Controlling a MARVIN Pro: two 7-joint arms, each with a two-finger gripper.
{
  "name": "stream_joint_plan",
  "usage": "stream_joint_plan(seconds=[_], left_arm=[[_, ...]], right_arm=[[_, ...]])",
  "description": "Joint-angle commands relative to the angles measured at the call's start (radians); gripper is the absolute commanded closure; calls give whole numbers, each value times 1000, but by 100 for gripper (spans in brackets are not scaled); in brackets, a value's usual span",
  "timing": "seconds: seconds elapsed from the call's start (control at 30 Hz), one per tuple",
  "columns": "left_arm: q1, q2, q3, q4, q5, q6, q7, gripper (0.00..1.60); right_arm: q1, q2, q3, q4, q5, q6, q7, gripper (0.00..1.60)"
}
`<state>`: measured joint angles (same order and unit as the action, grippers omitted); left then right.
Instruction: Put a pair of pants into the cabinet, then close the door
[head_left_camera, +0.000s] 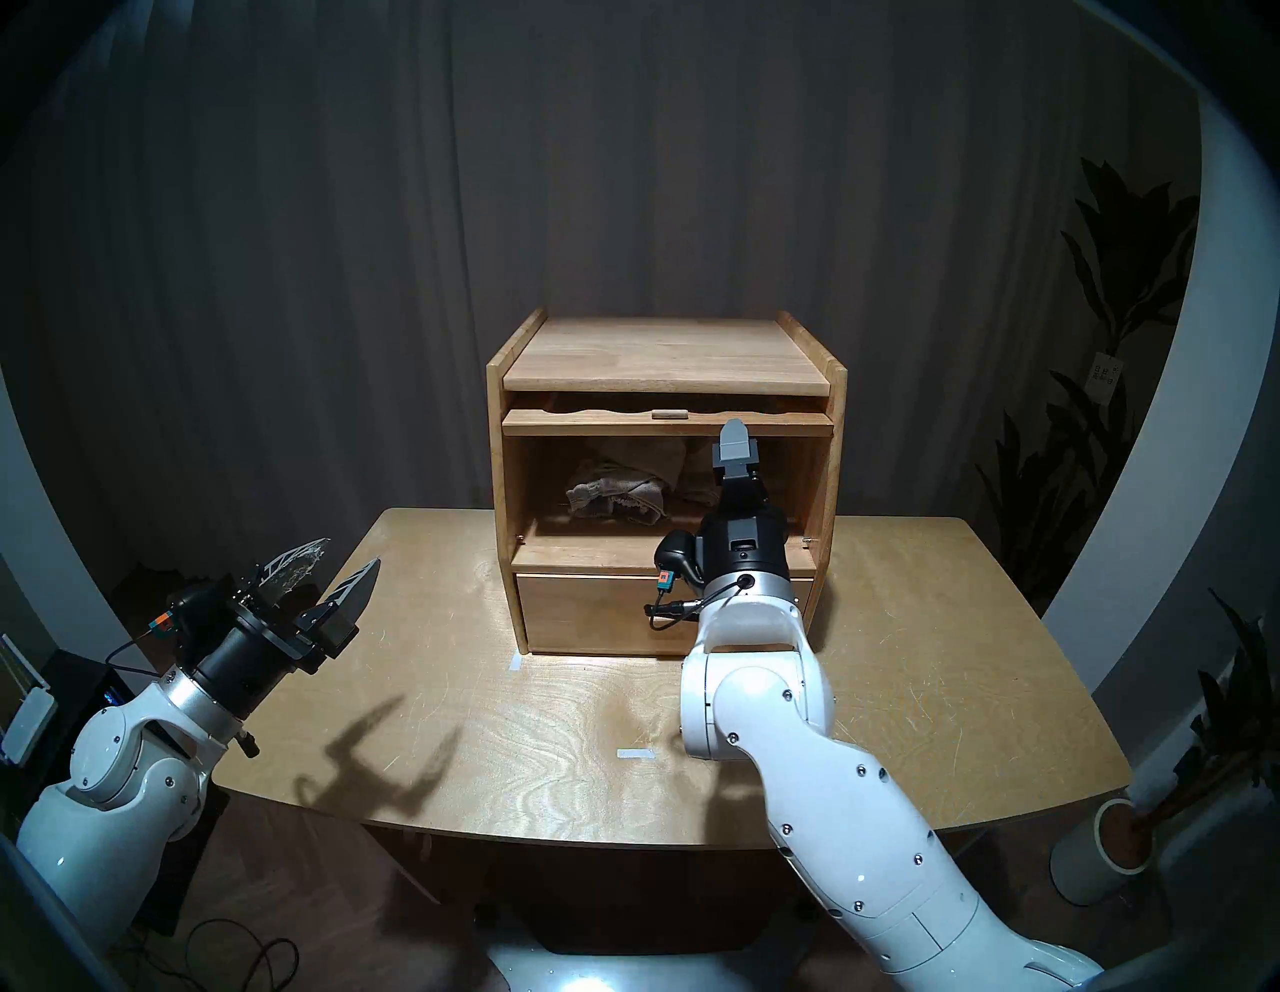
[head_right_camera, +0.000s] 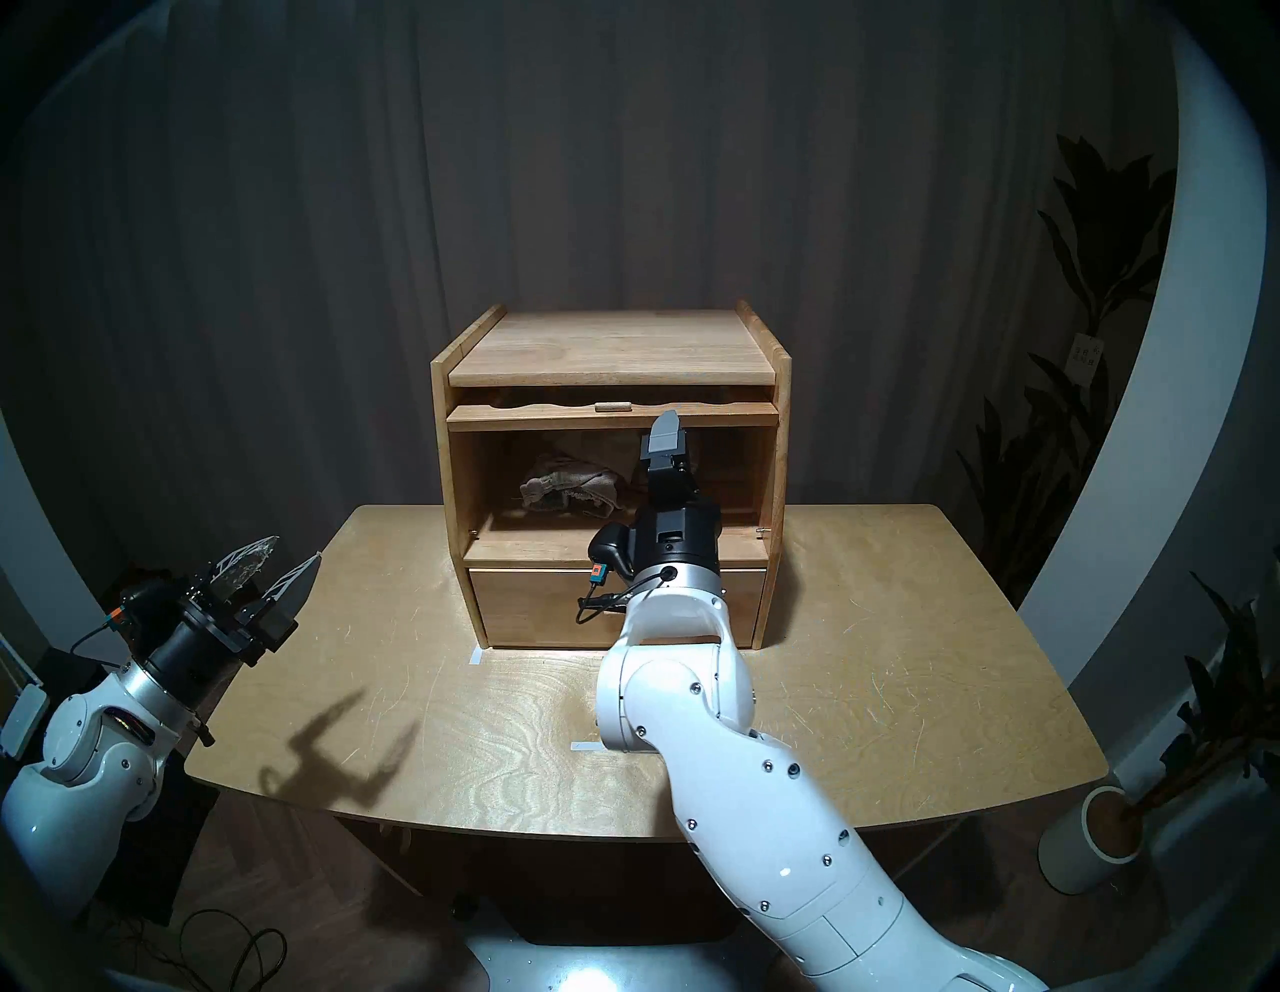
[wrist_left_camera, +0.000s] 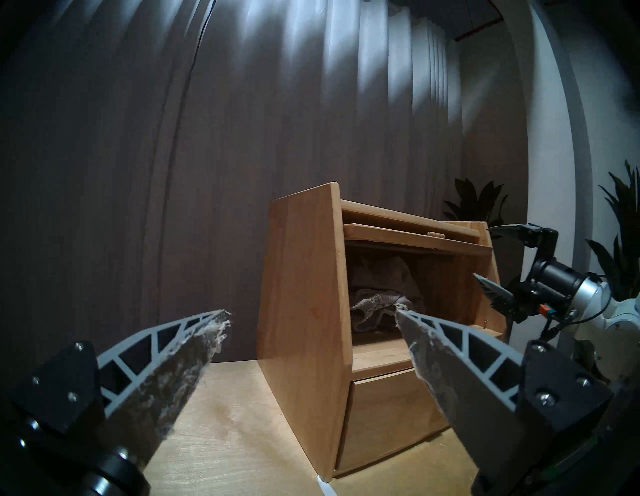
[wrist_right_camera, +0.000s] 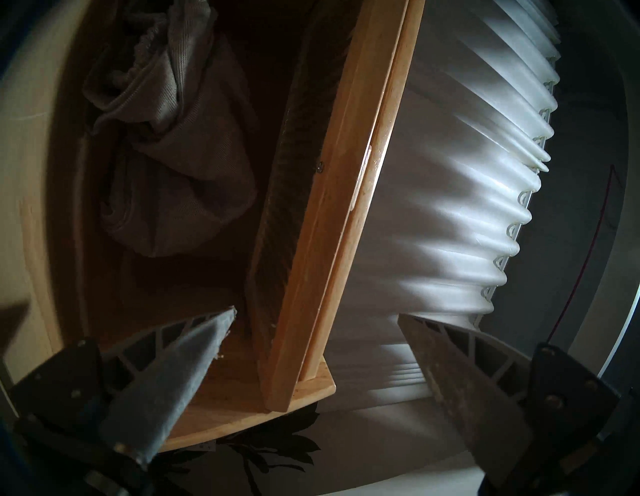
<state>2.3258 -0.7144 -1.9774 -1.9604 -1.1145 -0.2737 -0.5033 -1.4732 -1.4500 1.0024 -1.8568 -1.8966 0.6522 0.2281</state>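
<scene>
Head view: pants (head_left_camera: 627, 488) lie crumpled inside the cabinet (head_left_camera: 665, 478), left of the right claw (head_left_camera: 735, 443).
Right claw: fingers spread, straddling the door's (wrist_right_camera: 322, 214) front edge, gripping nothing.
Left claw (head_left_camera: 331, 573): spread, empty, over the table's (head_left_camera: 935, 623) left edge.
Door: raised flat under the top; opening clear.
Pants: grey-beige ribbed knit.

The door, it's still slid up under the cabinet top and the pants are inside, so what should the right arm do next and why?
Probably close the right gripper on the door edge, then draw it out. Its open fingers straddle that edge, the pair of pants lies inside the cabinet, and the left gripper sits open, well aside.
</scene>
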Motion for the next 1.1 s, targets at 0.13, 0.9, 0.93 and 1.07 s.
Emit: stream_joint_plan(seconds=[0.13,0.9,0.93,1.07], left_arm=[[18,27,-57,29,-96,45,-161,0],[4,39,-77,80,-172,107,-318,0],[4,39,-77,81,-173,108,-320,0],[2,37,-77,82,-173,110,-324,0]], right_arm=[[84,-75,49,32,284,-81,-68,0],[61,25,79,-122,217,-124,218,0],[56,24,73,-121,211,-118,223,0],[66,19,56,-96,209,-123,217,0]])
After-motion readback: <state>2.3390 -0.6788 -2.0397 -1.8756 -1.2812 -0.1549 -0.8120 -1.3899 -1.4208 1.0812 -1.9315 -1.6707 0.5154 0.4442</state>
